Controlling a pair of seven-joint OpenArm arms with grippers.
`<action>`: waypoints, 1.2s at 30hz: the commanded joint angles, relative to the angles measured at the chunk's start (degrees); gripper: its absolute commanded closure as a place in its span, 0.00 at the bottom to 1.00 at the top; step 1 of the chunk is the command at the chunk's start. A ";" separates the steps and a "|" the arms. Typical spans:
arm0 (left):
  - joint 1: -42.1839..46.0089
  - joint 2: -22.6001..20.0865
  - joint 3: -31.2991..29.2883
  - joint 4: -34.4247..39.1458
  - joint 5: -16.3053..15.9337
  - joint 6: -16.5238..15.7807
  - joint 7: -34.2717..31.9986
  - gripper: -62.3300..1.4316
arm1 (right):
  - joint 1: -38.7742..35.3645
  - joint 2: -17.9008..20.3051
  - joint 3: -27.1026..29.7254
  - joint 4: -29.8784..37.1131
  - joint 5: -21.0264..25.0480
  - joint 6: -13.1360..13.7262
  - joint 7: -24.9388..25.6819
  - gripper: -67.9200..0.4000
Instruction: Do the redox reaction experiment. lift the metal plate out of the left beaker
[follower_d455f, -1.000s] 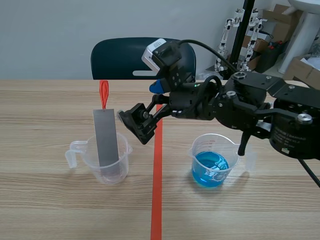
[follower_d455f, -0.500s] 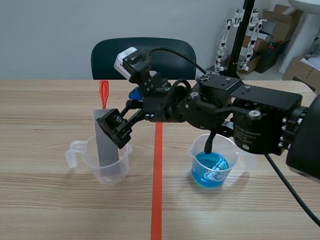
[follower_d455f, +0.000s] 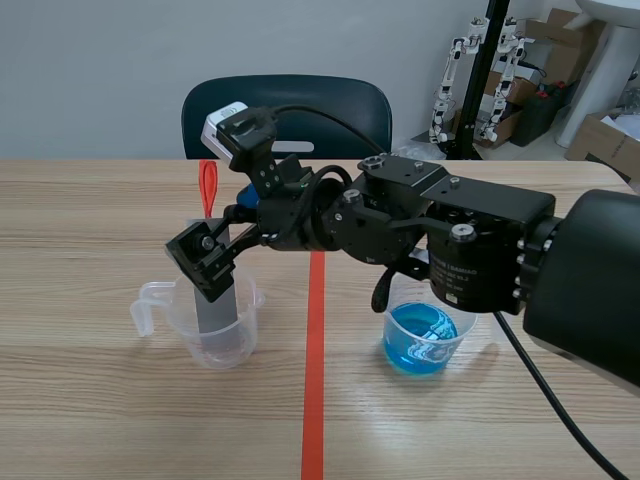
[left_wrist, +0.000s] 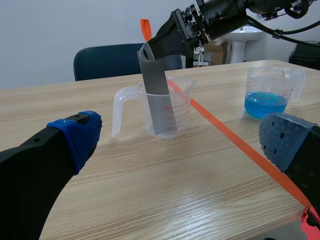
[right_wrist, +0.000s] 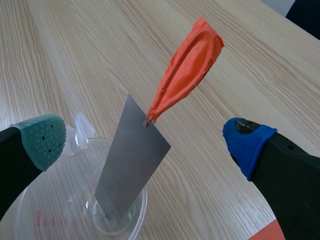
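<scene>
Your right gripper (right_wrist: 145, 142) straddles the top of the metal plate (right_wrist: 131, 160), fingers apart and not yet clamped. The plate stands tilted in the left beaker (follower_d455f: 182, 322), at the scene's left. By my judgement, you have the grip and the whole lift left to do.

Scene cam is looking from the near side across the wooden table (follower_d455f: 120, 400). Left wrist cam is sitting low at near left, facing far-right. Right wrist cam is staring down from close up. All three are catching the clear plastic beaker (follower_d455f: 245, 335) and its flat grey metal plate (follower_d455f: 215, 305).
</scene>
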 joint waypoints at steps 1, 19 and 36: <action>0.31 0.09 -0.26 0.94 -0.17 0.28 -2.62 0.00 | 1.77 -1.31 0.17 0.04 0.39 0.00 0.04 0.00; 0.33 0.07 -0.37 0.94 -0.81 0.28 -2.62 0.00 | 2.58 -5.88 0.17 -5.90 0.24 1.51 -0.59 0.00; 0.33 0.07 -0.37 0.94 -0.79 0.26 -2.62 0.00 | 2.58 -6.10 0.17 -5.95 1.73 1.51 -0.76 0.54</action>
